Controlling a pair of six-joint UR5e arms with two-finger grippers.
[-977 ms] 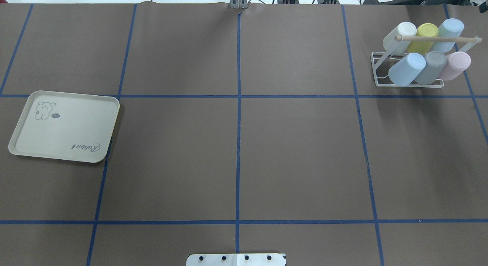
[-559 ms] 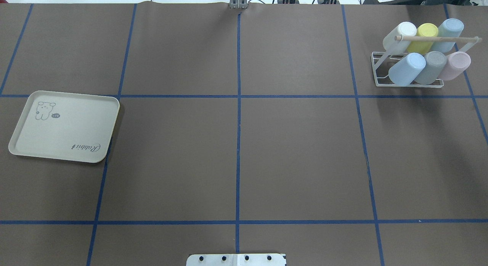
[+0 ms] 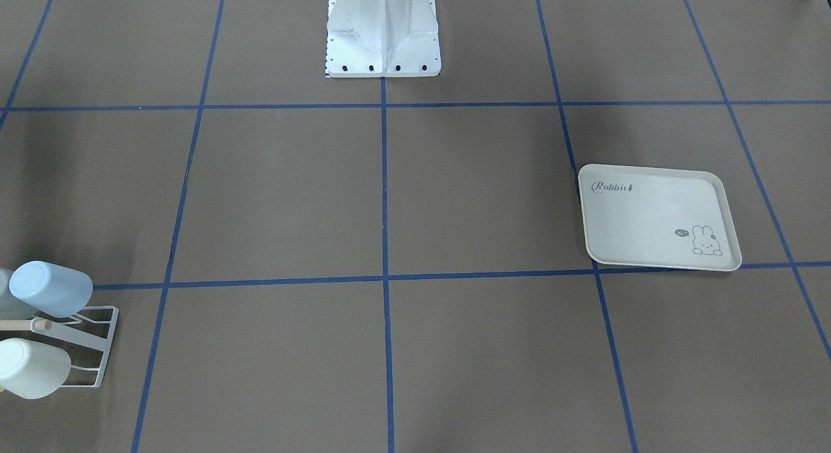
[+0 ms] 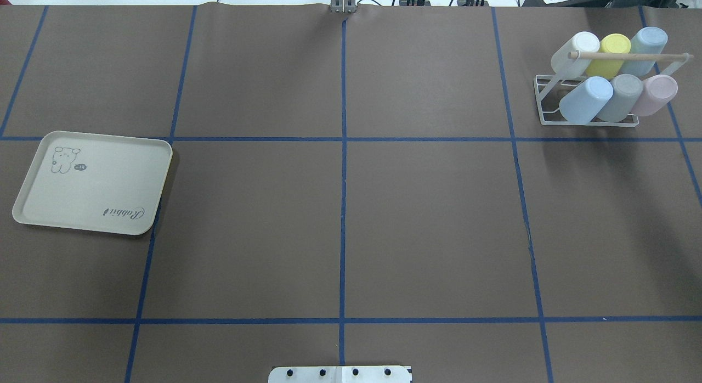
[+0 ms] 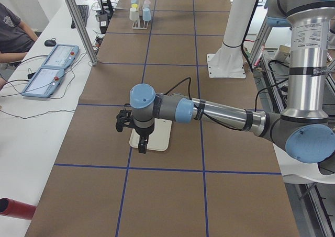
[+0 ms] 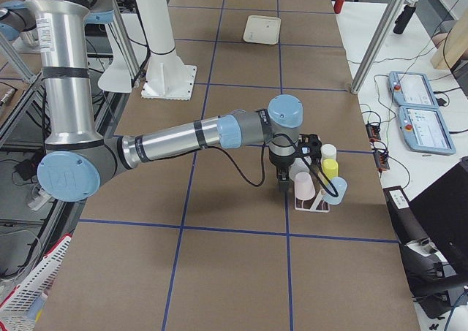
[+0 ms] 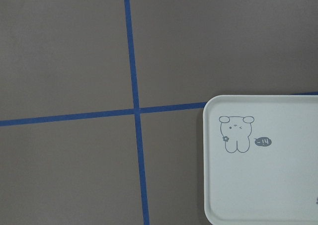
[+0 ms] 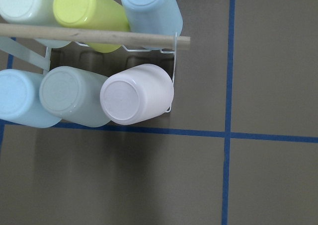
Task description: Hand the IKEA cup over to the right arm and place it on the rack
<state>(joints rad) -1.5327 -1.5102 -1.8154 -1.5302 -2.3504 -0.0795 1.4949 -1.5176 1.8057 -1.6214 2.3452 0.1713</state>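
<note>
The white wire rack [image 4: 542, 118] with its wooden dowel [image 8: 89, 34] stands at the table's far right. Several cups sit tilted on its prongs: white [image 4: 576, 49], yellow [image 4: 610, 49] and light blue behind, then light blue [image 4: 586, 99], grey and pink [image 8: 136, 93] in front. My right gripper [image 6: 282, 182] hangs just beside the pink cup and shows only in the exterior right view, so I cannot tell its jaws. My left gripper [image 5: 142, 144] hangs over the tray's edge and shows only in the exterior left view, so I cannot tell its jaws either.
A cream rabbit-print tray [image 4: 93, 182] lies bare at the table's left side and also shows in the left wrist view [image 7: 268, 185]. The robot's white base [image 3: 383, 31] stands at the middle near edge. Blue tape lines grid the brown table.
</note>
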